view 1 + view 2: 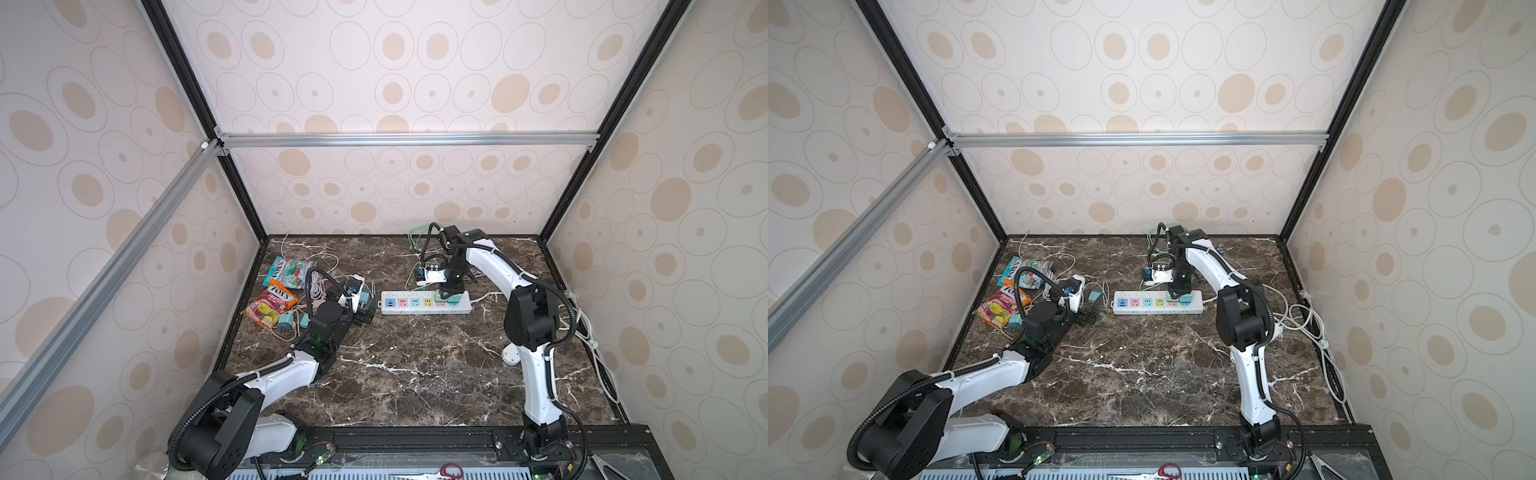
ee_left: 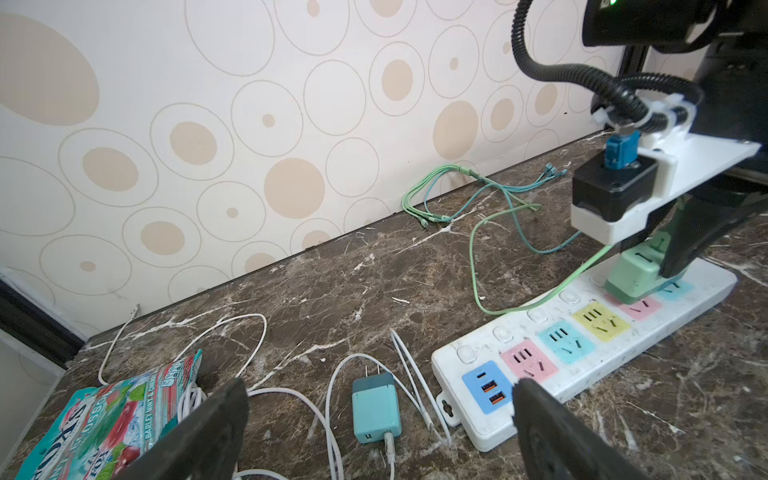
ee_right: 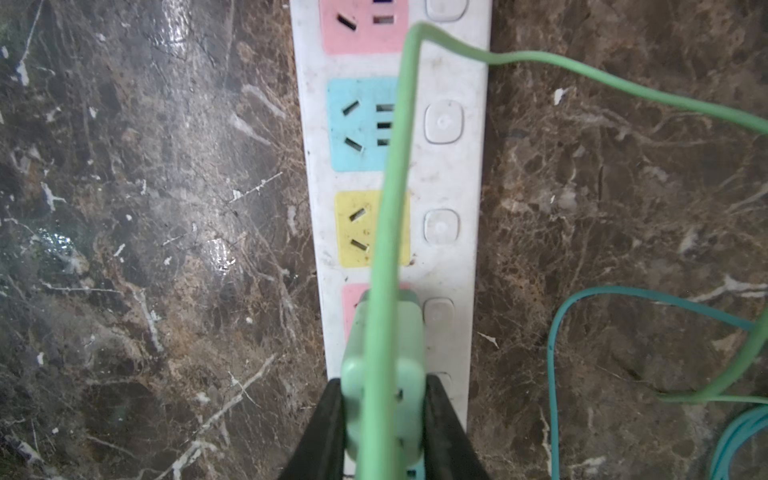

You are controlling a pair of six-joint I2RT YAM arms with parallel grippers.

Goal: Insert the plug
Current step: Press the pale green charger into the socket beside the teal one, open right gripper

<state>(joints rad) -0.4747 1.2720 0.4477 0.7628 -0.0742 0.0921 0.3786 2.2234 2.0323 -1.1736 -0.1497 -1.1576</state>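
right wrist, plug [image 3: 405, 353] clamped in right gripper [image 3: 384, 386]

Bare marble table [image 1: 415, 374] lies open from centre to 6 o'clock. At 10 o'clock, candy bags [image 1: 270, 307] and white cables [image 1: 318, 289] crowd; power strip [image 1: 415, 309] bars 12, green cables [image 1: 415, 239], seemingly loose, behind.

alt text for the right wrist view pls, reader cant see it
The right gripper clamps a pale green plug over a pink socket of a white power strip. Its green cable trails across the yellow socket and the blue socket. The strip lies on a dark marble table.
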